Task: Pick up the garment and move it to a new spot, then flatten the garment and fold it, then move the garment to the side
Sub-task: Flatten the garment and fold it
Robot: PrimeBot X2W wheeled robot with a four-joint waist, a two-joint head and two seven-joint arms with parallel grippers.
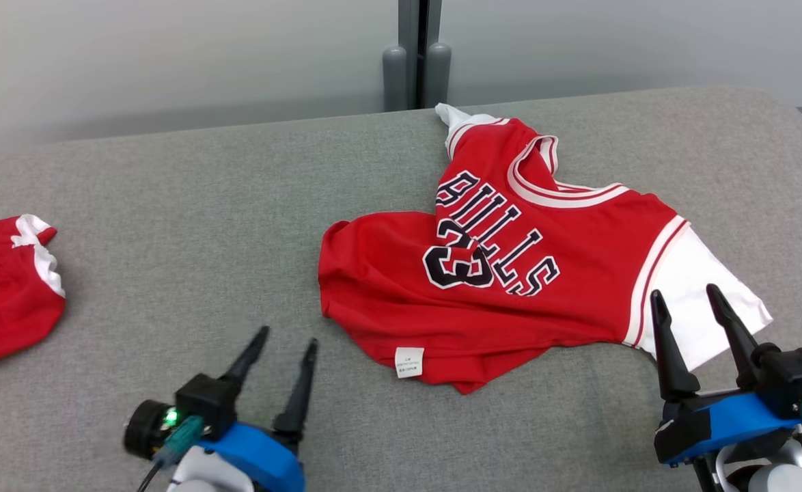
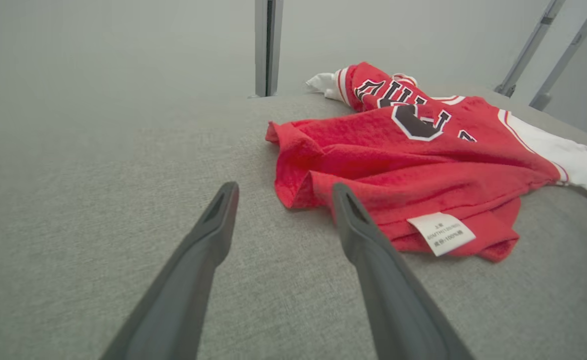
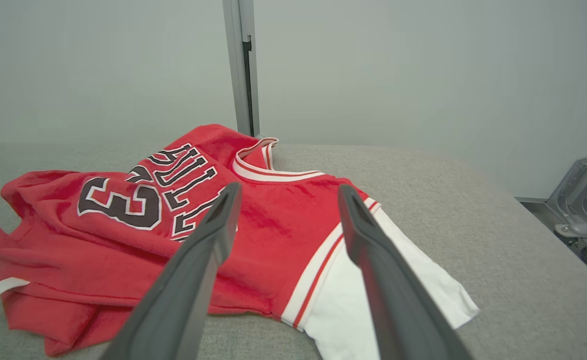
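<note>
You have the garment, a red jersey with black lettering and a number, lying crumpled on the grey counter, right of centre and reaching toward the far edge. Its collar points to the far right. One white sleeve spreads out at the near right, and the other is bunched at the far edge by the grey post. The hem is folded over on the near side, with a white label turned up there.

Your left tool sits low at the near left with its fingers apart, holding nothing, just left of the jersey's near-left corner; the left wrist view shows bare counter under it. Your right tool is at the near right, fingers spread wide and empty, tips over the white sleeve; the right wrist view shows them above the cloth, though you cannot tell whether they touch it.

A second red piece with white trim lies at the far-left edge, well apart.
</note>
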